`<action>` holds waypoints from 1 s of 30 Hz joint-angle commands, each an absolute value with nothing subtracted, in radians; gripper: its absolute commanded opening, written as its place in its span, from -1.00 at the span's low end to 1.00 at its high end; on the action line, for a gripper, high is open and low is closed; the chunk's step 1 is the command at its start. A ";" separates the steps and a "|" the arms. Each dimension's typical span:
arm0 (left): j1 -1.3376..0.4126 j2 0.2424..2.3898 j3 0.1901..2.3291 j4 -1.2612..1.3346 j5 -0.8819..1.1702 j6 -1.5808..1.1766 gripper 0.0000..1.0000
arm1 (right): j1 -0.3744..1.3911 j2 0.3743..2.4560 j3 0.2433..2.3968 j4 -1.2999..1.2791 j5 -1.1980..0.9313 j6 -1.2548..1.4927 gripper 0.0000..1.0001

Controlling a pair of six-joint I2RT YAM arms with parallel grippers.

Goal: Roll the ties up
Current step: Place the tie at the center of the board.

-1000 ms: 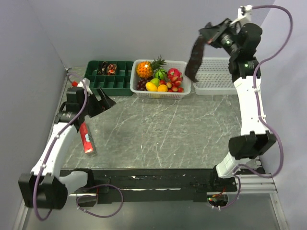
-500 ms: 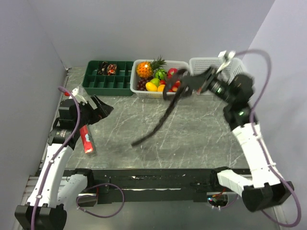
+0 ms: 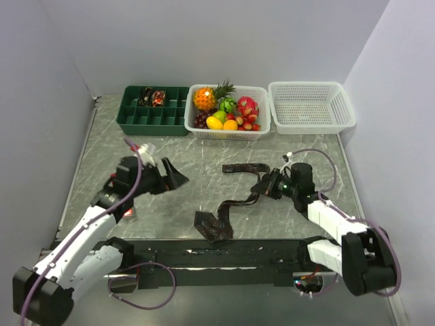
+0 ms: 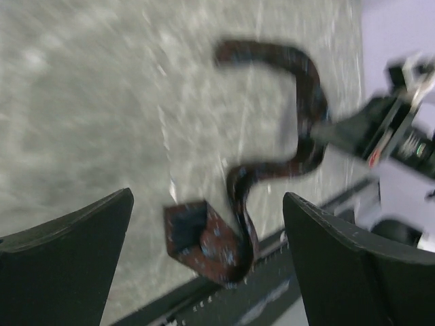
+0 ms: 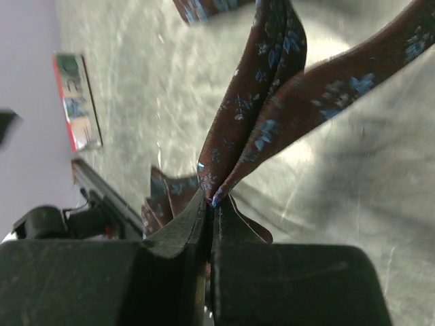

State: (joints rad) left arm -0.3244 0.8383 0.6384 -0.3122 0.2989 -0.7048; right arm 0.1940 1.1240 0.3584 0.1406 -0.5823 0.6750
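Observation:
A dark brown tie with a faint blue pattern lies in loose bends on the table. Its wide end is at the front edge and its narrow end is nearer the middle. My right gripper is low over the table and shut on a fold of the tie, pinched at the fingertips. My left gripper is open and empty, a little left of the tie. In the left wrist view the tie lies ahead between its open fingers. Rolled ties sit in the green tray.
A basket of toy fruit stands at the back middle and a white mesh basket at the back right. A red packet lies on the table's left side, mostly under my left arm in the top view.
My right arm has swung down from above the white basket with the tie and laid it across the table. My left arm has moved right, towards the tie.

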 commanded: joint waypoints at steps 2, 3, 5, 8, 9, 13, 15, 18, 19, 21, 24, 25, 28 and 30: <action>-0.530 0.833 0.534 -0.174 0.219 -0.842 0.92 | 0.195 0.997 0.313 0.183 -0.454 0.649 -1.00; -0.591 0.850 0.520 -0.172 0.178 -0.860 0.92 | 0.195 0.979 0.310 0.145 -0.407 0.649 -1.00; -0.650 0.892 0.491 -0.199 0.137 -0.905 0.93 | 0.193 0.936 0.305 0.108 -0.367 0.629 -1.00; -0.738 0.960 0.479 -0.247 0.042 -0.971 0.96 | 0.190 0.910 0.305 0.055 -0.331 0.594 -1.00; -0.761 0.971 0.479 -0.271 0.028 -0.986 0.98 | 0.187 0.907 0.302 0.048 -0.331 0.588 -1.00; -0.776 1.002 0.424 -0.226 0.069 -1.040 0.99 | 0.186 0.904 0.288 0.038 -0.342 0.578 -1.00; -0.778 1.012 0.397 -0.189 0.089 -1.063 0.99 | 0.184 0.903 0.287 0.034 -0.341 0.592 -1.00; -0.779 1.041 0.380 -0.149 0.121 -1.072 0.99 | 0.184 0.911 0.282 0.025 -0.331 0.597 -1.00; -0.779 1.057 0.385 -0.134 0.130 -1.071 0.99 | 0.183 0.913 0.284 0.020 -0.331 0.598 -1.00; -0.785 1.117 0.408 -0.127 0.159 -1.062 0.99 | 0.183 0.914 0.287 0.015 -0.336 0.598 -1.00; -0.802 1.213 0.439 -0.120 0.182 -1.051 0.99 | 0.183 0.911 0.288 0.008 -0.331 0.595 -1.00; -0.807 1.235 0.445 -0.111 0.189 -1.049 0.99 | 0.184 0.911 0.288 0.008 -0.331 0.592 -1.00; -0.834 1.305 0.468 -0.104 0.189 -1.054 0.90 | 0.181 0.907 0.295 0.005 -0.324 0.591 -1.00; -0.853 1.331 0.479 -0.113 0.170 -1.063 0.54 | 0.183 0.905 0.298 0.005 -0.319 0.592 -1.00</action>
